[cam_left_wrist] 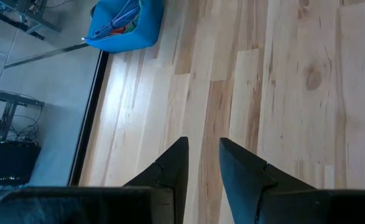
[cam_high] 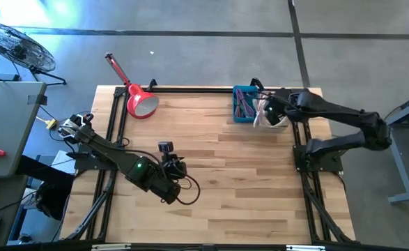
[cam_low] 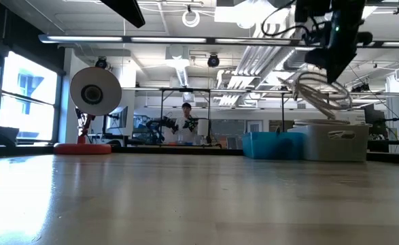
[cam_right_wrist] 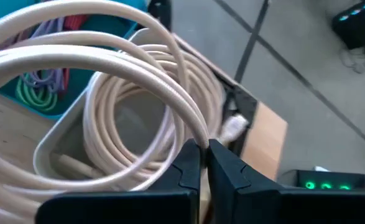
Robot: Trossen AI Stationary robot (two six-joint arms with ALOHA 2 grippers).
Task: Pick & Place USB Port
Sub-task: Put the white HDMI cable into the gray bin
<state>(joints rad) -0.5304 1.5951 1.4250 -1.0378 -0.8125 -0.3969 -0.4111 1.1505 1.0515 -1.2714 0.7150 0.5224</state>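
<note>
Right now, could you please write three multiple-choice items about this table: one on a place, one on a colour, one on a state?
1. Where is the right gripper?
A. Above the white bin at the table's far right corner
B. Beside the red lamp
C. At the near table edge

2. What colour is the bin next to the white bin?
A. Yellow
B. Blue
C. Black

3. What is the state of the right gripper?
A. Open and empty
B. Shut on the white cable
C. Shut on the red lamp

Answers:
1 A, the high view shows it over that bin.
2 B, it is blue in the high view.
3 B, the right wrist view shows the fingers pinching the coiled cable.
</note>
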